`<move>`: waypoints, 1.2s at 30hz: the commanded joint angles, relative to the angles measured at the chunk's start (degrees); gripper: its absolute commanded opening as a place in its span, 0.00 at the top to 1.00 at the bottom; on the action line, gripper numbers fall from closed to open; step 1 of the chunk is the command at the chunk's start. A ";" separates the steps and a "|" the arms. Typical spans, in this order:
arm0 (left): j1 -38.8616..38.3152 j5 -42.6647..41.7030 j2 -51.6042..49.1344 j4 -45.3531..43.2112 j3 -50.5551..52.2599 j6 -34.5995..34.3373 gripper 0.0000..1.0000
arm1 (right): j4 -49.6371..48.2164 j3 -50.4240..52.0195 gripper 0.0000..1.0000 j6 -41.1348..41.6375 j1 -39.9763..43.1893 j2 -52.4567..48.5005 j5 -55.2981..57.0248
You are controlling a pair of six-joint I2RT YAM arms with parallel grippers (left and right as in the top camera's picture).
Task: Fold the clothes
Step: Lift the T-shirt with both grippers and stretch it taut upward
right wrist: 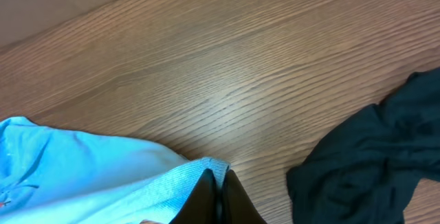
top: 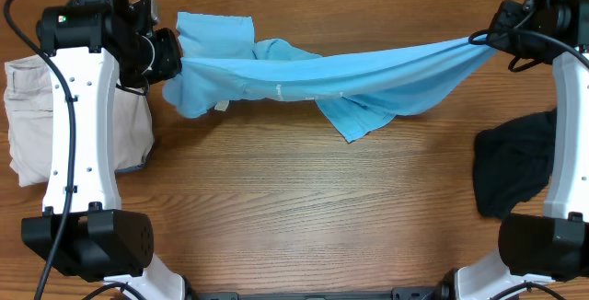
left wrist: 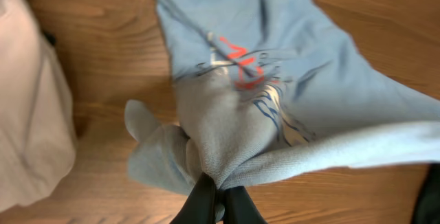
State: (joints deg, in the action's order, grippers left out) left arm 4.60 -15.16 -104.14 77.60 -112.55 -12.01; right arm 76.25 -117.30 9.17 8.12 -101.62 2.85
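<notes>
A light blue shirt hangs stretched between my two grippers above the wooden table, across the far half. My left gripper is shut on its bunched left end; the left wrist view shows the fingers pinching the blue shirt, which has a red and dark print. My right gripper is shut on the right end; the right wrist view shows the fingers clamped on the ribbed hem of the blue shirt. A loose flap sags down at the middle.
A folded beige garment lies at the left edge, behind the left arm, and shows in the left wrist view. A crumpled black garment lies at the right, also in the right wrist view. Wooden table.
</notes>
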 commanded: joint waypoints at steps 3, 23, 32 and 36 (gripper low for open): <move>0.31 -2.69 7.41 -0.04 -8.66 3.23 0.96 | -0.48 -2.43 0.96 0.00 0.09 9.29 -0.15; 0.31 12.81 32.04 -7.89 -13.97 0.17 0.96 | -13.14 -2.43 0.96 -0.22 0.26 32.30 4.76; 0.31 8.37 15.06 -6.99 -13.18 0.24 0.96 | -12.31 -2.40 0.96 -0.22 0.26 15.10 4.59; 0.28 3.78 4.20 -14.80 -13.18 0.22 0.96 | -15.80 -2.40 0.96 -0.20 0.26 4.66 4.35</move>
State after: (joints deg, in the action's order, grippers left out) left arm 4.60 -7.11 -92.27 67.81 -126.15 -10.83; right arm 62.96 -119.79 8.99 8.16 -90.06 6.20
